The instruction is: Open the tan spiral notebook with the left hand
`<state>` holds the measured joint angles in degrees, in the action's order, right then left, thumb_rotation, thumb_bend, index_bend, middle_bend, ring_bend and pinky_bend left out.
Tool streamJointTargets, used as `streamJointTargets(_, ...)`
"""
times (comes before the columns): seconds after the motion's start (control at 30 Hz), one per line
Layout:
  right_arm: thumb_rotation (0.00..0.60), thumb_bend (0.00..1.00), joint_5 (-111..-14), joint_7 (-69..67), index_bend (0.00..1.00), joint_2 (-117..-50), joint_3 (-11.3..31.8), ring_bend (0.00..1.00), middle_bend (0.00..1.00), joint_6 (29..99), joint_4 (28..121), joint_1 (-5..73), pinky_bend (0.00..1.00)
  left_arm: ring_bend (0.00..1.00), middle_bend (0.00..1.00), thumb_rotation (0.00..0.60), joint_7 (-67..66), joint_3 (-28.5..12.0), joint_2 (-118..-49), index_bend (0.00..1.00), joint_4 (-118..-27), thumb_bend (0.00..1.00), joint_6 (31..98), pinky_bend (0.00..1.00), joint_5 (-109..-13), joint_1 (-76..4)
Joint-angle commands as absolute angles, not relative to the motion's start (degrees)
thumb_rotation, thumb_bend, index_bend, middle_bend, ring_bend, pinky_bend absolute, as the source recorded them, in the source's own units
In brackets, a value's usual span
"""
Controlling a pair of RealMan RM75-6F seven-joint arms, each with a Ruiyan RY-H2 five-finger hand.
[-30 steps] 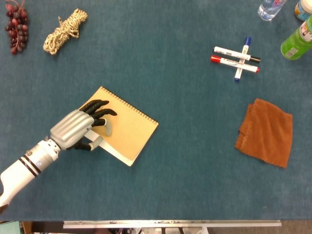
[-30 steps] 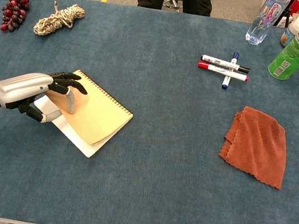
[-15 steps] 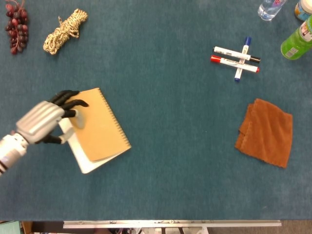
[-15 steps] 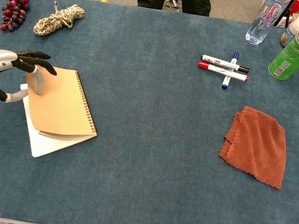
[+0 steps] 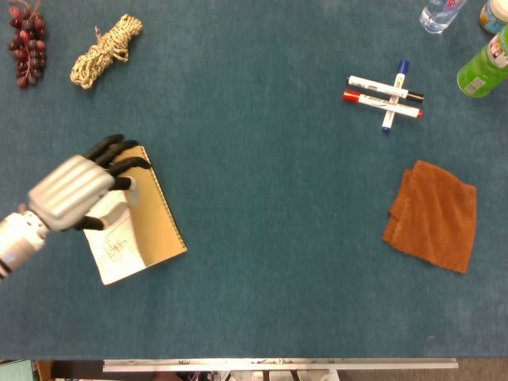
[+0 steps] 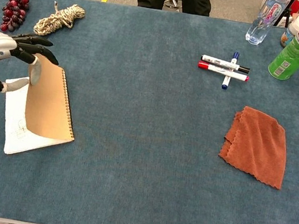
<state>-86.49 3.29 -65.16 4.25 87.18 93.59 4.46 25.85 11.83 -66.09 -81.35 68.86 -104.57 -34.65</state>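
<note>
The tan spiral notebook [image 5: 159, 218] [image 6: 49, 103] lies at the left of the table with its spiral edge to the right. Its tan cover stands lifted off the white inner page [image 5: 115, 250] [image 6: 20, 132], which shows a faint sketch. My left hand [image 5: 75, 190] [image 6: 4, 51] pinches the cover's upper left corner and holds it raised. The dark fingers [image 5: 119, 159] lie over the cover's top edge. My right hand is in neither view.
A rope bundle [image 5: 105, 50] and dark grapes [image 5: 26, 41] lie at the back left. Three markers [image 5: 386, 95] are crossed at the back right, beside a green can [image 5: 484, 67] and a clear bottle [image 5: 440, 13]. A brown cloth [image 5: 432, 214] lies on the right.
My left hand has dragged the notebook left and turned it, then lifted the cover, so the white page beneath now shows.
</note>
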Motion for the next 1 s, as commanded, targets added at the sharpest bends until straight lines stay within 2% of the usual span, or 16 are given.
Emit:
streamJointTargets(0.03, 0.6, 0.21, -86.5, 2.75, 0.23, -65.12, 4.19, 0.18, 0.23, 87.54, 93.16, 4.11, 0.29, 0.0, 0.2, 0.6, 23.22, 10.83, -66.78, 0.65, -84.29, 0.47, 66.61, 0.0, -106.43, -37.06)
streamJointTargets(0.33, 0.6, 0.21, -86.11, 0.62, 0.23, -65.45, 4.15, 0.18, 0.23, 88.15, 91.36, 3.28, 0.29, 0.0, 0.2, 0.6, 18.98, 7.95, -70.79, 0.62, -87.78, 0.47, 59.0, 0.0, -104.69, -41.75)
streamJointTargets(0.47, 0.6, 0.21, -86.16, -0.24, 0.23, -65.7, 4.06, 0.18, 0.23, 88.18, 90.54, 3.09, 0.29, 0.0, 0.18, 0.6, 16.13, 6.59, -73.09, 0.58, -89.16, 0.47, 54.24, 0.0, -101.68, -43.4)
streamJointTargets(0.6, 0.6, 0.21, -86.07, -1.05, 0.23, -65.82, 4.05, 0.18, 0.23, 88.41, 89.85, 2.78, 0.29, 0.0, 0.16, 0.6, 13.1, 5.2, -75.91, 0.47, -89.87, 0.47, 49.83, 0.0, -97.8, -44.54)
streamJointTargets(0.77, 0.6, 0.21, -85.78, -2.28, 0.23, -65.93, 4.0, 0.18, 0.23, 88.74, 88.83, 2.22, 0.29, 0.0, 0.16, 0.6, 8.58, 3.51, -80.54, 0.4, -88.78, 0.47, 46.49, 0.0, -92.21, -44.56)
streamJointTargets(1.0, 0.6, 0.21, -85.53, -3.96, 0.23, -66.05, 3.96, 0.18, 0.23, 89.0, 87.5, 1.62, 0.29, 0.0, 0.08, 0.6, 4.41, 2.04, -82.83, 0.16, -89.15, 0.47, 41.65, 0.0, -84.66, -45.16)
